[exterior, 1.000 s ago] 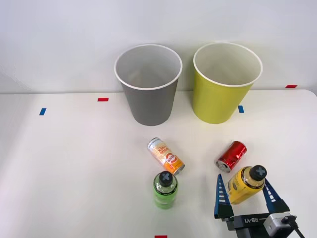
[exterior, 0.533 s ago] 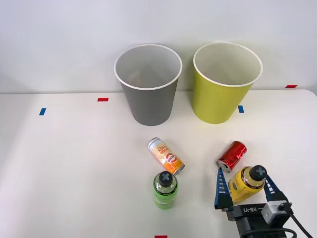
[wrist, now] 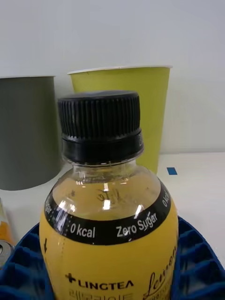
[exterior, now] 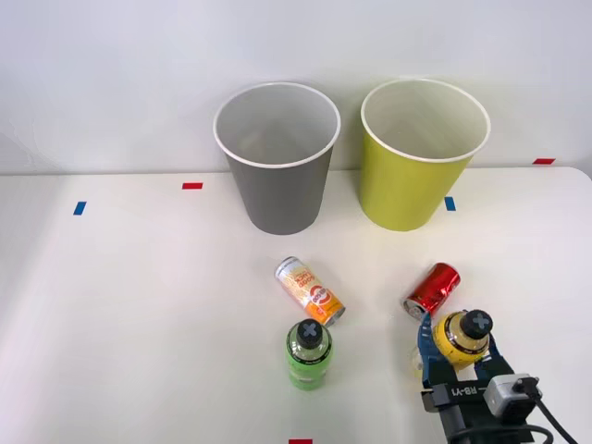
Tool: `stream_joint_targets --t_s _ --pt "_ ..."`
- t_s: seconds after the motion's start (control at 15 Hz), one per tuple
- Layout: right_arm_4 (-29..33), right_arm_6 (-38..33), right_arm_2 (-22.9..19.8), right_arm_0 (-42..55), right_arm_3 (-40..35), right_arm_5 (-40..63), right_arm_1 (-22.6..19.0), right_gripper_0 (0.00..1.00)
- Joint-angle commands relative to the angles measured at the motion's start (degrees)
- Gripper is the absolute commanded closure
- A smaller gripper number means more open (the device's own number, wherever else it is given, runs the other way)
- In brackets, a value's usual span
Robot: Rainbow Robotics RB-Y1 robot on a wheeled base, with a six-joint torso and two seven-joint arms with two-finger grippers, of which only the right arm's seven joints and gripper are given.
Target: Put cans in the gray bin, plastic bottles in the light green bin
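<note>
— Four drink containers sit on the white counter (exterior: 139, 305), and none is in a bin. The right hand (exterior: 456, 356), near the counter's front right corner, has its blue ribbed fingers (wrist: 18, 274) pressed against both flanks of the stubby yellow-labelled plastic bottle with a black cap (exterior: 462, 334), so it is clamped on it.

— What worries you?

— The shiny red metal can (exterior: 432, 289) lies on its side just beside that bottle, toward the back edge. A lift that drifts that way could nudge it, and a can on its side will likely roll.

— And the grip itself?

— From the wrist, the fingers hug the rounded lower body, below the black "0 kcal" band. A smooth curved label may slip or let the bottle tilt once it hangs free.

— Where must it go?

— Into the tall yellow-green tapered bin with the white rim (exterior: 421, 171) at the back edge. The matching gray tapered bin (exterior: 276, 166) stands just beside it, so a careless release lands in the wrong one, or clips a rim.

— The others?

— The orange-and-white printed can (exterior: 310, 290) lies tipped near the middle, the bright green black-capped bottle (exterior: 308, 356) upright just beside it, toward the front edge.
</note>
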Motion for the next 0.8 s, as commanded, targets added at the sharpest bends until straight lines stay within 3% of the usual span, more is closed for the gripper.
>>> stream_joint_targets --t_s 0.07,0.33,0.47,0.8 --pt "0.9 0.0 -0.7 0.0 0.0 0.0 0.6 1.00" --pt "4.7 -1.5 -2.0 0.2 -2.7 0.0 0.5 1.00" --pt "4.2 -2.4 -0.5 -0.2 -5.8 0.3 0.0 1.00" --pt "2.5 -4.3 -0.8 -2.6 -24.6 21.5 1.4 1.00"
